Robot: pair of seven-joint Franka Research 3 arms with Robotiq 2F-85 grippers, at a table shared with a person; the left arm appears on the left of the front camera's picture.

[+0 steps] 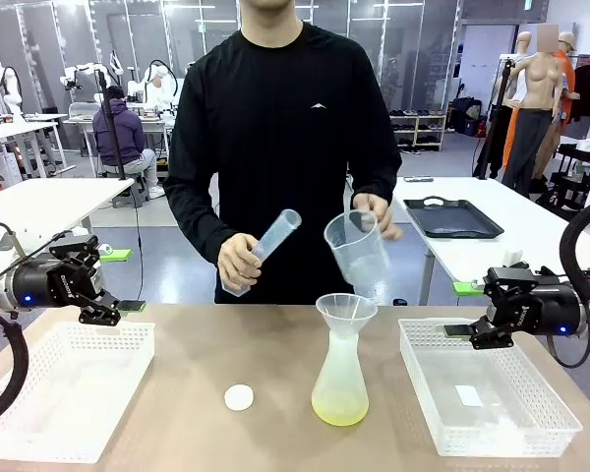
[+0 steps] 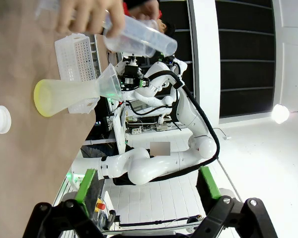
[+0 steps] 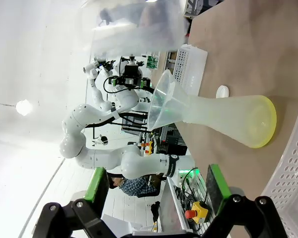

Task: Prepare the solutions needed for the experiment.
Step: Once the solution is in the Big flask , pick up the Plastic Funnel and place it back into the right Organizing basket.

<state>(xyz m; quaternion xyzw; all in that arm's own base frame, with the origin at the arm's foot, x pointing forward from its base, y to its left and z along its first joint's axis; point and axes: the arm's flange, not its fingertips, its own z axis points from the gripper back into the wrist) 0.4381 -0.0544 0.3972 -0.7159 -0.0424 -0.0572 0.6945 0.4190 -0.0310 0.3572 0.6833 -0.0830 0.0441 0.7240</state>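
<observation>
Solution (image 1: 339, 411), clear and pale yellow-green, lies as a shallow layer in the bottom of a translucent whitish conical flask (image 1: 340, 369) that stands upright on the tan table (image 1: 275, 344). A funnel (image 1: 346, 307) sits in the flask's neck.

Just above the flask, the person's left hand (image 1: 376, 211) holds a see-through beaker (image 1: 356, 248) over the funnel, slightly tilted. The person's right hand (image 1: 238, 262) holds a clear measuring cylinder (image 1: 267, 248) on a slant, above the flask and to its left in the front view. Any marks on either vessel are too faint to read.

A small round white cap (image 1: 239, 396) lies on the table just left of the flask's base. A white perforated basket stands on each side of the flask, the left basket (image 1: 79, 326) and the right basket (image 1: 511, 438). On the floor of the right one lies a white slip (image 1: 469, 395); whether it carries print cannot be told.

The left gripper (image 1: 123, 280) hangs well to the left of the flask, over the far rim of the left basket. Its fingers are spread wide with nothing between them. The left wrist view shows the same spread (image 2: 146, 198), with the flask (image 2: 69, 94) beyond it.

The right gripper (image 1: 462, 310) hangs well to the right of the flask, over the far rim of the right basket. It too gapes wide and holds nothing, as its own wrist view confirms (image 3: 158, 198). In that view the solution (image 3: 265, 124) shows as a yellow band at the flask's base.
</observation>
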